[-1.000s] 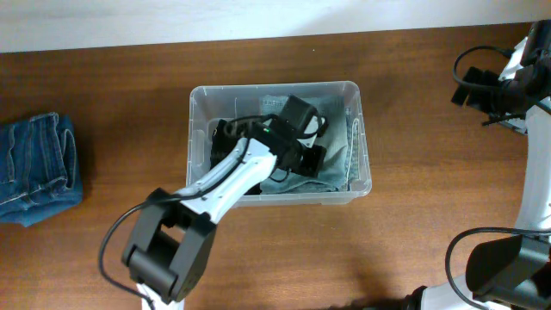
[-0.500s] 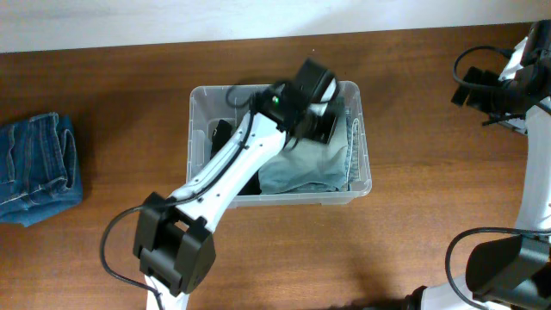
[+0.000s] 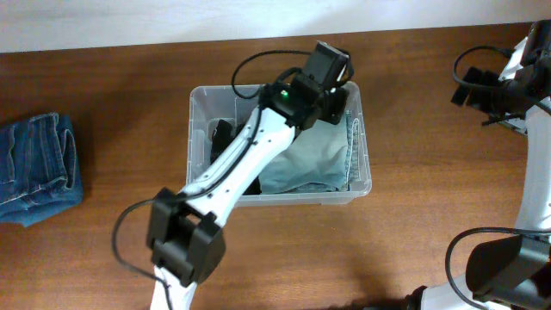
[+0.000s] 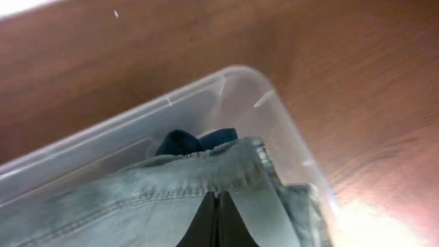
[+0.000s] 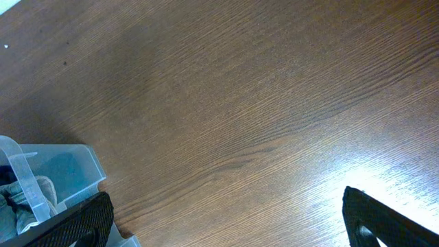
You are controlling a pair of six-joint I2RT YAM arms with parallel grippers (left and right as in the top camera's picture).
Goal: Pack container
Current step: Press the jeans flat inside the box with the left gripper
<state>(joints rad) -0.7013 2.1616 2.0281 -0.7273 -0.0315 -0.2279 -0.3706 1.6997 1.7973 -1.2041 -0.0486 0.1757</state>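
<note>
Clear rectangular container (image 3: 301,198), rounded corners, thick rim, holding folded pale jeans (image 3: 314,159)

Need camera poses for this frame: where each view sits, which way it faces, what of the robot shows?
Overhead: fixed above, looking straight down at the table; shows the container, left arm stretched over it, right arm at the edge.
Left wrist: above the container's far right corner, looking down along the shut left pincer onto light jeans.
Right wrist: off to the right, facing bare table; open right pincer frames the bottom.
Shared: both wrist views catch a container corner; overhead shows the whole container.
</note>
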